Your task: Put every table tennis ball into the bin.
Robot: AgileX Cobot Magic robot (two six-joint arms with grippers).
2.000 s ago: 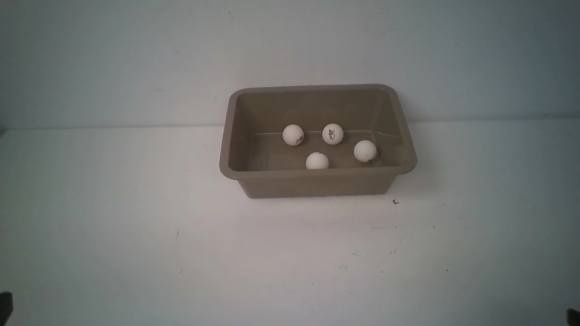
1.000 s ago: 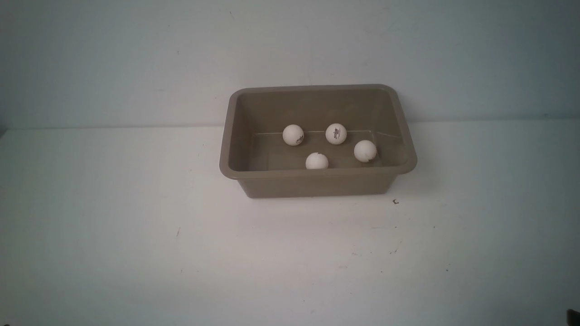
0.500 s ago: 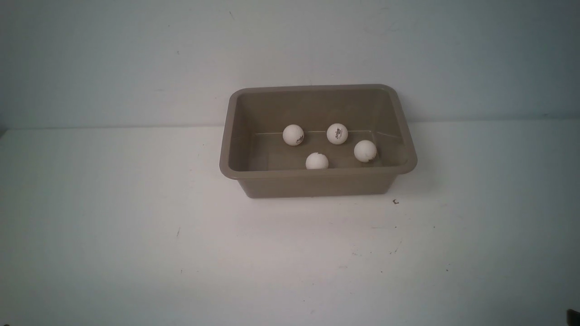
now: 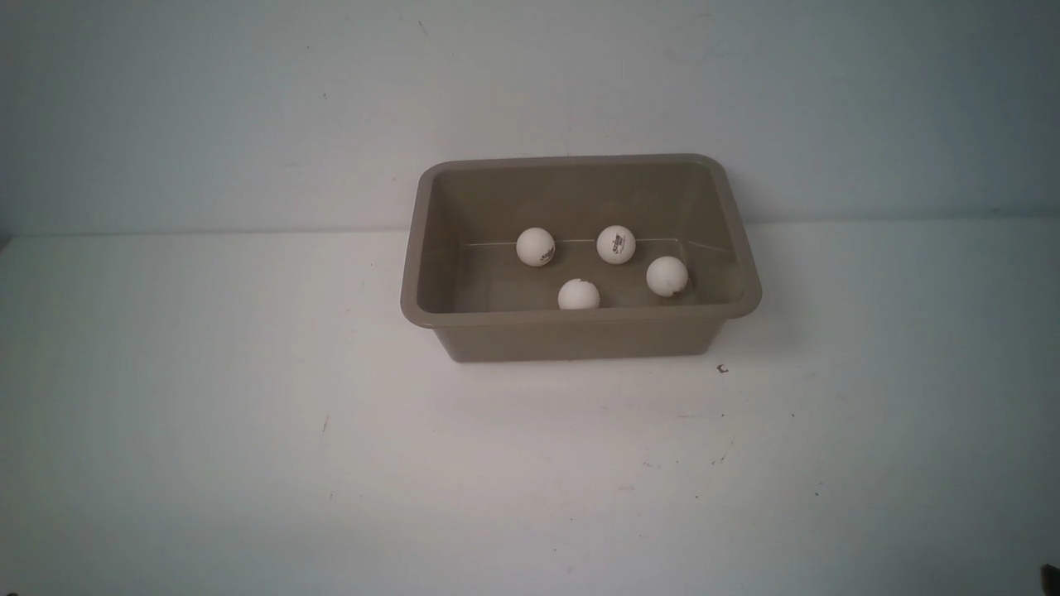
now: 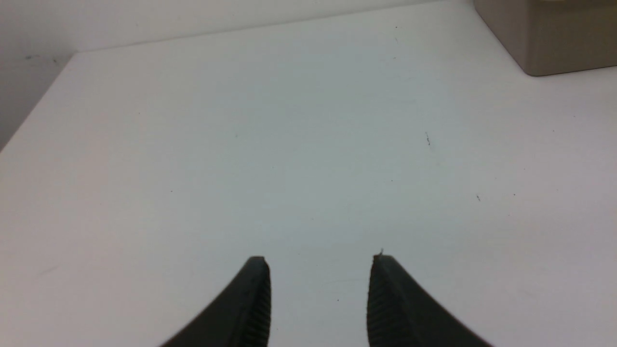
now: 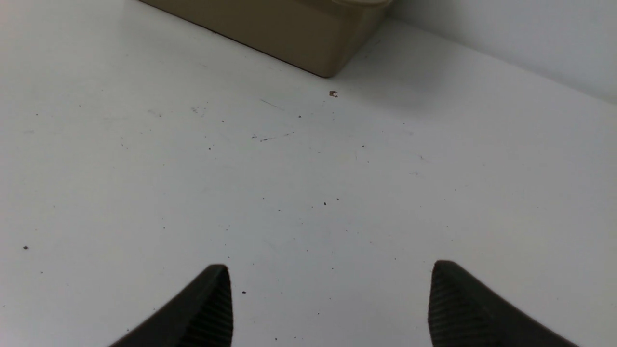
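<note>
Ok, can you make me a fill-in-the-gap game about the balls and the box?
1. The number of table tennis balls lying in the bin is ____.
2. The balls are coloured ____.
3. The right gripper holds ____.
4. The bin stands on a white ____.

Missing words: four; white; nothing; table

A: What colour is the bin (image 4: pixel 580 335)?
B: Taupe, plain all over. The table tennis balls (image 4: pixel 616 245) are matte white, some with small dark print.
A: And the table (image 4: pixel 248 397)?
B: White, dotted with tiny dark specks.
</note>
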